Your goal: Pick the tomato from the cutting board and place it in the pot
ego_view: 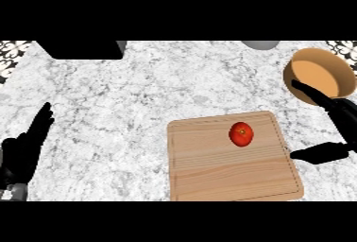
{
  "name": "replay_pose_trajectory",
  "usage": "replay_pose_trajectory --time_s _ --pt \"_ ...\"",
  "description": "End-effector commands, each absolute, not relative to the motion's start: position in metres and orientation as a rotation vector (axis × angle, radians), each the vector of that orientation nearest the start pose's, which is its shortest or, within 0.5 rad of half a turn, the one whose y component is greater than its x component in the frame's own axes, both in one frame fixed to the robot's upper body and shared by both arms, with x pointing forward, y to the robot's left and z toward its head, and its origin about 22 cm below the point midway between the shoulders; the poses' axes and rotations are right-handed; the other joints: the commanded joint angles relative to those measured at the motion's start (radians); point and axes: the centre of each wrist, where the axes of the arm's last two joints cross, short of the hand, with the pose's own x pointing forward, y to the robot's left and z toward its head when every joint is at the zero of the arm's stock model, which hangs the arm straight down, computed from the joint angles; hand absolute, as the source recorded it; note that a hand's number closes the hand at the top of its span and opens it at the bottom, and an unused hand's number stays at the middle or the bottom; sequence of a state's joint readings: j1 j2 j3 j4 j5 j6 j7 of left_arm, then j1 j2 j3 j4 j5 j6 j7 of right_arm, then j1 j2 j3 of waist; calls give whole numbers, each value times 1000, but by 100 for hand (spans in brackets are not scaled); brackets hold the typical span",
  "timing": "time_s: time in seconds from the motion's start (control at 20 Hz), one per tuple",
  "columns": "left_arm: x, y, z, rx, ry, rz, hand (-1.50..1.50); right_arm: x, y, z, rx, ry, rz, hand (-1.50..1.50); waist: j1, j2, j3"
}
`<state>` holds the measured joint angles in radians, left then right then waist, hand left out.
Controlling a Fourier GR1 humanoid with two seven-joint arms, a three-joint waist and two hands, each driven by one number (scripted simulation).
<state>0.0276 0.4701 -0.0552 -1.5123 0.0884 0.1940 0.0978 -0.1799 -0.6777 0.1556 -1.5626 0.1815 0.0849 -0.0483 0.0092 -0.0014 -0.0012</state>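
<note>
On the white marbled table (140, 104), the black left hand (24, 151) rests with fingers straight, the red round tomato (241, 133) lies on the wooden cutting board (223, 175), the black right hand (333, 127) stands released, and the orange pot (317, 73) stands far right.

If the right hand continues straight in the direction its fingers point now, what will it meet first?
The right hand points up-left from the cutting board's right edge, toward the pot. It would probably meet the pot's near rim first, though height is unclear. The tomato lies off that line.
</note>
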Motion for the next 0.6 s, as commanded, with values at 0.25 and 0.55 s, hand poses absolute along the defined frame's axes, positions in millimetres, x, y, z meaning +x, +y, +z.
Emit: replay_pose_trajectory --time_s 0.25,0.55 --pt "242 329 26 419 -1402 -170 0 306 -261 142 -513 -1184 1293 -150 14 1 -2" --pt "237 319 26 424 -1401 -150 0 338 -228 144 -423 -957 1421 -150 12 2 0"
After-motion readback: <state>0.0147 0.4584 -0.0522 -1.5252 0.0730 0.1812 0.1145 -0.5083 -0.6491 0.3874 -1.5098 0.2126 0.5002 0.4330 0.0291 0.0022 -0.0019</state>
